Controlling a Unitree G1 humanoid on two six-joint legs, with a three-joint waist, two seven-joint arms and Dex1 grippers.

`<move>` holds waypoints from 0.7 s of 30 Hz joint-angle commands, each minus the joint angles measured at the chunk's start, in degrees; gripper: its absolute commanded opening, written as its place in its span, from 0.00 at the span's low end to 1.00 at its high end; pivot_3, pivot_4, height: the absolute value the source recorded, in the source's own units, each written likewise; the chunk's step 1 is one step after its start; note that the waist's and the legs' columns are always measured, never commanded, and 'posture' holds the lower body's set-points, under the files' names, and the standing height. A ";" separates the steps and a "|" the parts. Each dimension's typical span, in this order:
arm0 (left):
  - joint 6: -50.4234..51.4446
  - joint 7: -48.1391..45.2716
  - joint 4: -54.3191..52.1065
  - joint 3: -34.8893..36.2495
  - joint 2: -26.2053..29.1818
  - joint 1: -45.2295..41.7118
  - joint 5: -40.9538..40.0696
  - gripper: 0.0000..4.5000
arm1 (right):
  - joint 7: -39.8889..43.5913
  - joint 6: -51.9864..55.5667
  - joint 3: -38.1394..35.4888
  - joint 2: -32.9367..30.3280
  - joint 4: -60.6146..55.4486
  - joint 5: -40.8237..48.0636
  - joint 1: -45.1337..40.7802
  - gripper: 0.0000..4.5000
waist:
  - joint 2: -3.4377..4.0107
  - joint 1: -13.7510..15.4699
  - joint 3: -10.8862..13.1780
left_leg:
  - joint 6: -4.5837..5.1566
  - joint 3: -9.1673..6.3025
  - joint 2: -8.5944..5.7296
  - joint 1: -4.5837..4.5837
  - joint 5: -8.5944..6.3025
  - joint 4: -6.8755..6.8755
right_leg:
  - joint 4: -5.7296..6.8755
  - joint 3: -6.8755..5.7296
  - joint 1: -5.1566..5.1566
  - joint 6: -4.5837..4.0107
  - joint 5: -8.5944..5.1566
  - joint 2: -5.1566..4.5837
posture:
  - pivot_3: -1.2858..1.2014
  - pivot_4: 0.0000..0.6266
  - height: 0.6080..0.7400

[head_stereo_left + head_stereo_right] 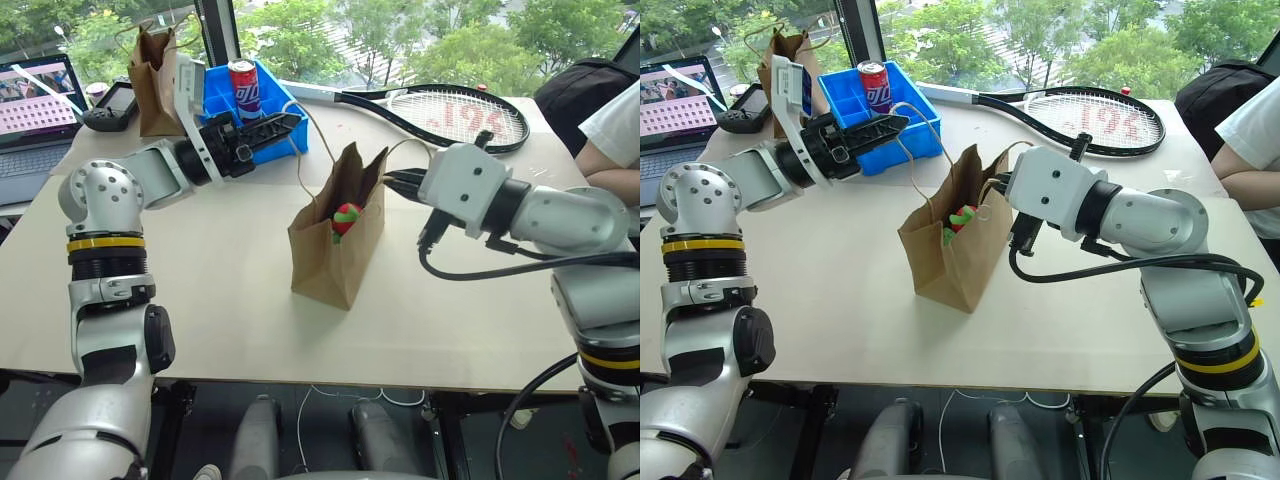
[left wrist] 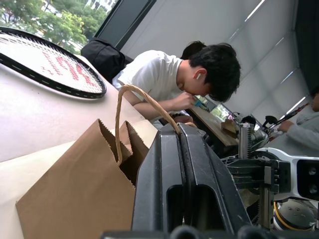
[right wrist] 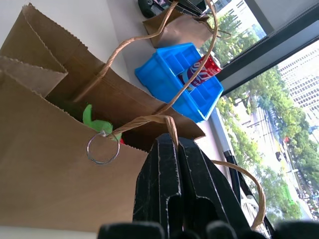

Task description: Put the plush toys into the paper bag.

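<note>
The paper bag [image 1: 325,262] stands open in the middle of the table, held up by its two cord handles. My left gripper [image 1: 293,123] is shut on one handle [image 2: 130,91] above and behind the bag. On the bag's other side, my right gripper [image 1: 389,181] is shut on the second handle [image 3: 149,119] at the rim. Inside the bag's mouth lies a red plush toy [image 1: 346,216] with bright green [image 3: 97,124] beside it. Whether that green is the second toy or the chili's stem I cannot tell. A metal ring [image 3: 102,148] hangs at the rim.
A blue bin [image 1: 265,100] holding a soda can [image 1: 243,88] sits behind the bag, with a narrower crumpled brown bag [image 1: 155,85] to its left. A tennis racket [image 1: 450,115] lies at the back right. A laptop [image 1: 30,115] and a black controller [image 1: 110,105] are at the far left. A person [image 1: 612,125] sits at the right edge.
</note>
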 commanded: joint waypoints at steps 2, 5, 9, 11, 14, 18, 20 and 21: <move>0.04 -0.10 -2.62 1.30 -1.27 -1.44 -0.78 0.00 | 0.55 4.43 -2.24 0.07 -3.87 3.19 0.21 0.00 | 0.00 -0.01 0.00 | 0.00 0.01 -0.02 0.01 0.00 0.00 | 0.01 0.02 0.00 0.00 0.00 -0.01 | 0.52 0.24 0.44; 0.51 -0.70 -3.14 1.21 -1.33 -1.31 -0.65 0.00 | 0.02 4.55 -2.57 -0.59 -4.18 2.77 1.68 0.00 | 0.00 -0.03 0.00 | 0.00 0.00 0.00 0.02 0.00 0.01 | 0.01 0.01 0.01 0.00 0.00 0.00 | 0.52 0.24 0.44; 0.17 -3.05 -4.52 0.76 -0.28 -0.59 -0.50 0.00 | -1.99 9.09 -8.14 2.42 -3.92 8.18 0.25 0.07 | 0.00 -0.24 0.00 | 0.00 0.00 0.00 0.02 0.00 0.00 | 0.02 0.02 0.00 0.00 0.00 0.00 | 0.52 0.24 0.44; 1.51 -4.03 -4.24 2.19 -0.11 -0.77 -2.32 0.13 | -1.70 10.41 -11.13 2.35 -3.40 10.48 -1.05 0.17 | -0.01 -0.30 0.00 | 0.00 0.00 -0.01 0.02 0.00 0.00 | 0.04 0.02 0.00 0.00 0.00 0.00 | 0.52 0.24 0.44; 2.17 -4.43 -3.48 3.49 0.23 -1.20 -3.23 0.30 | -1.42 10.92 -14.22 1.56 -2.61 12.86 -2.37 0.37 | -0.01 -0.28 0.00 | 0.00 0.00 -0.01 0.04 0.00 0.00 | 0.04 0.01 0.02 -0.01 0.00 0.00 | 0.52 0.24 0.44; 3.29 -7.52 -4.14 4.69 1.81 -1.19 -4.66 0.62 | -3.26 13.10 -19.99 3.68 -1.43 19.74 -7.16 0.68 | 0.00 -0.36 0.01 | 0.00 0.00 -0.01 0.04 0.00 0.00 | 0.03 0.01 0.01 0.00 0.00 0.00 | 0.52 0.24 0.44; 3.53 -9.37 -4.18 5.29 3.13 -1.03 -5.20 0.79 | -4.58 14.79 -22.27 4.59 -0.79 23.07 -9.67 0.85 | 0.00 -0.52 0.01 | 0.00 0.00 0.02 0.04 0.00 0.00 | 0.05 0.01 0.00 -0.01 0.00 0.01 | 0.52 0.24 0.44; 3.44 -10.51 -4.32 5.19 3.91 -0.76 -5.18 0.86 | -5.26 15.80 -23.11 4.80 -0.57 24.36 -10.59 0.91 | 0.00 -0.49 0.01 | 0.00 0.00 0.01 0.05 0.00 -0.01 | 0.07 0.02 -0.01 -0.01 0.00 0.01 | 0.52 0.24 0.44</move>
